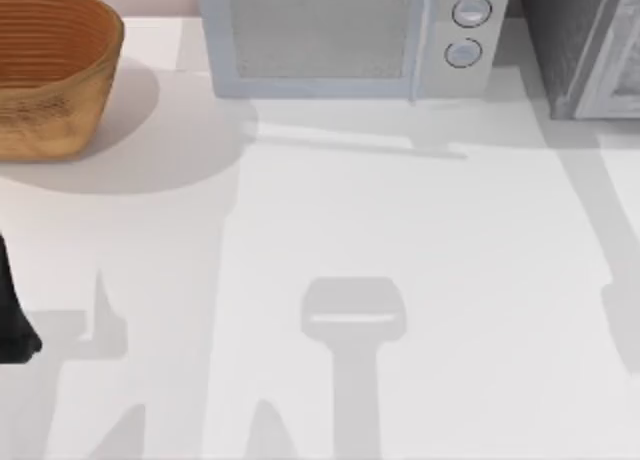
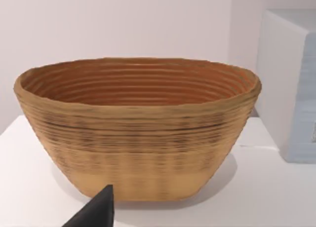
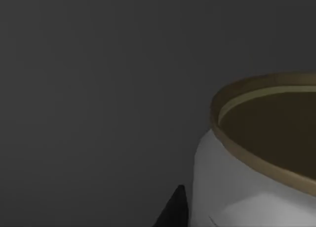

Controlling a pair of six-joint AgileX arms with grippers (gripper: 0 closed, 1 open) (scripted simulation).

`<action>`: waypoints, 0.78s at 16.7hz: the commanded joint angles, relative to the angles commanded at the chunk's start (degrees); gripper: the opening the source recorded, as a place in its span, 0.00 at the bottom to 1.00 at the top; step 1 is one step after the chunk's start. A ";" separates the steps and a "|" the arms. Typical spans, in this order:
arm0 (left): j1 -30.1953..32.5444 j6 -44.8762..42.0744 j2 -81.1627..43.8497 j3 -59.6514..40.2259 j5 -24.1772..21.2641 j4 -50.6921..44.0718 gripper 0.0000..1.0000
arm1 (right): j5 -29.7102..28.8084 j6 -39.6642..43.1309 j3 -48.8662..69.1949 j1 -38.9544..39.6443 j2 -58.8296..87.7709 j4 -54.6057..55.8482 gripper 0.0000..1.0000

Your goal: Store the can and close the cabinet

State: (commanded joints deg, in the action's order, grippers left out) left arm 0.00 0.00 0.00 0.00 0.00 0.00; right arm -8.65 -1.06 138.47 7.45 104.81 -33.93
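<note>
left arm [image 1: 14,315] parked near-left, grip unreadable | right gripper's fingertip [image 3: 174,209] beside can [image 3: 247,187], grip unreadable | basket [image 1: 55,70] far-left

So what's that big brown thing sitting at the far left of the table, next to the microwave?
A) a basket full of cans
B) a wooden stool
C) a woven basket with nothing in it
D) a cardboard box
C: the left wrist view looks straight into the ribbed brown basket and its inside is bare; from above it sits left of the microwave on the white table.
</note>
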 joint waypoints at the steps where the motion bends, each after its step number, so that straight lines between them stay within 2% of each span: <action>1: 0.00 0.00 0.00 0.00 0.00 0.00 1.00 | 0.10 0.00 1.70 -0.13 1.28 -0.44 0.00; 9: 0.00 0.00 0.00 0.00 0.00 0.00 1.00 | 1.32 0.07 17.06 -1.52 12.58 -4.33 0.00; 13: 0.00 0.00 0.00 0.00 0.00 0.00 1.00 | 1.64 0.08 20.42 -1.87 15.08 -5.19 0.00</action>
State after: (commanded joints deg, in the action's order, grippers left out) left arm 0.00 0.00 0.00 0.00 0.00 0.00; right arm -7.02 -0.98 158.89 5.58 119.89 -39.12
